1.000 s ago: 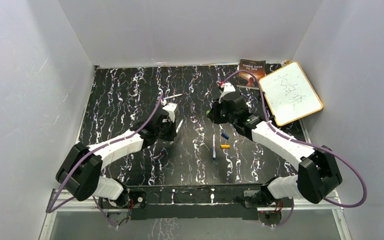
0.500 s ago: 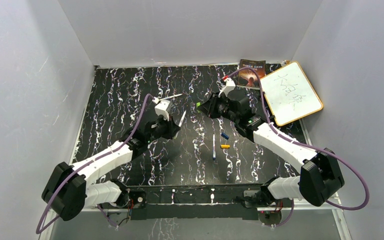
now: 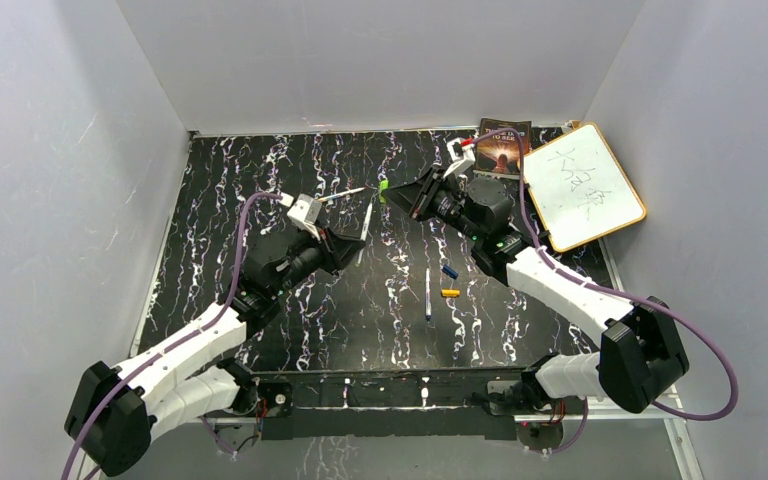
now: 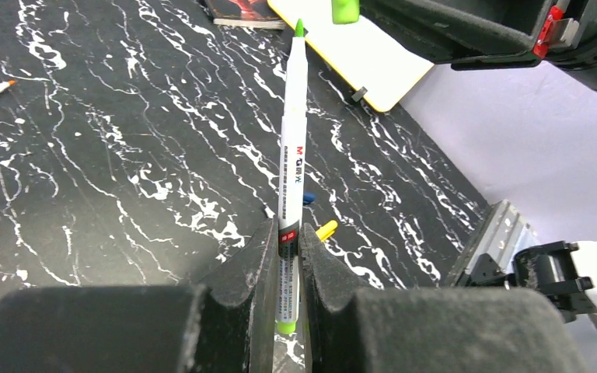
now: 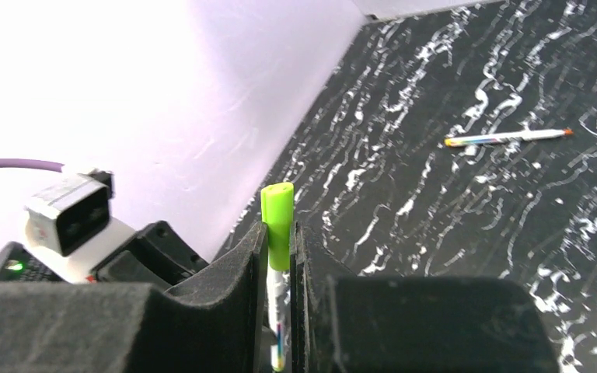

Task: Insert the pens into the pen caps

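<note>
Black white-veined bench [image 3: 220, 200], plain grey walls on three sides.

Left jaws: pressed onto the green pen [image 4: 291, 155], gripping it low, close to its tail end. Most of the barrel sticks out free, green tip leading. Right jaws: pinching the green cap [image 5: 277, 217], upper half of the cap showing above the pads. Both are held in the air over the middle of the bench, toward the far edge. Tip and cap are near each other but not joined. In the left wrist view the cap sits a little to the right of the tip.

On the bench: blue pen [image 3: 427, 293] lies toward the near edge, blue cap [image 3: 449, 271] and yellow cap [image 3: 450, 293] just beside it on the right. Third pen [image 5: 505, 137], orange tip, lies apart toward the far edge. Book [image 3: 504, 146] and whiteboard [image 3: 582, 186] at the far right corner.

Risks, as I judge them:
- The offset means a straight push would land the tip on the cap rim, not in the bore.
- The long free barrel gives leverage, so a side load could swing or slide the pen in the jaws.
- The cap is small in its pinch, so a hard push could tip it or pop it out.

Writing:
- Pen barrel: red "M" plus small print, too small to read.
- Book cover: "THREE DAYS TO SEE".
- Whiteboard: handwritten marks, not legible.
</note>
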`<state>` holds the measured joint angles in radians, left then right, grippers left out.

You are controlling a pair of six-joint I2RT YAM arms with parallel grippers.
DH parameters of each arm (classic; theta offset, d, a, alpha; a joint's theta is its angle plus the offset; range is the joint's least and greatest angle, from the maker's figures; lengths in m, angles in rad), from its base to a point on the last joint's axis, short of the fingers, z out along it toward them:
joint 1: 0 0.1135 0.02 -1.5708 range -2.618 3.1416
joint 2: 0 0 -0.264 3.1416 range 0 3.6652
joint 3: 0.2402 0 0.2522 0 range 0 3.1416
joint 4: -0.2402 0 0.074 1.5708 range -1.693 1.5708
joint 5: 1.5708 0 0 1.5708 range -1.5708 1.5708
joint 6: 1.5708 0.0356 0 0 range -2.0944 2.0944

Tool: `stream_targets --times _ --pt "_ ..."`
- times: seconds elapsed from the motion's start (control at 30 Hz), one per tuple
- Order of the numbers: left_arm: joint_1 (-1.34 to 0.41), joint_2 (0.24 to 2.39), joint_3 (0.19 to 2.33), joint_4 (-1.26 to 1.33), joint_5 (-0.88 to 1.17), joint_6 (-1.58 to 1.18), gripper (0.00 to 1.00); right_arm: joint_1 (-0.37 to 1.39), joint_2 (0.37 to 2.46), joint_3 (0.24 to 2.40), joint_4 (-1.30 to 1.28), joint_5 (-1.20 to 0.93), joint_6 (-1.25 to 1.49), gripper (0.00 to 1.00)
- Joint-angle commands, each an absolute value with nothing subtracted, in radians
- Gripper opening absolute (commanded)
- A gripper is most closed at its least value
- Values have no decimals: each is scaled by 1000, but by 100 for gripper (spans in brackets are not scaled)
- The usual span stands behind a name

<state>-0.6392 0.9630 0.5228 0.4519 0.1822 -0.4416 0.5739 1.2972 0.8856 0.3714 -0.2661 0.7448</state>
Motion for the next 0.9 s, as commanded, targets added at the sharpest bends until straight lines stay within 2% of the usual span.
stream_targets --times 0.0,0.87 --pt "-646 953 547 503 232 -493 0 573 1280 923 531 -298 793 0" --pt "-646 927 561 567 287 -539 0 570 1307 967 572 -334 805 0"
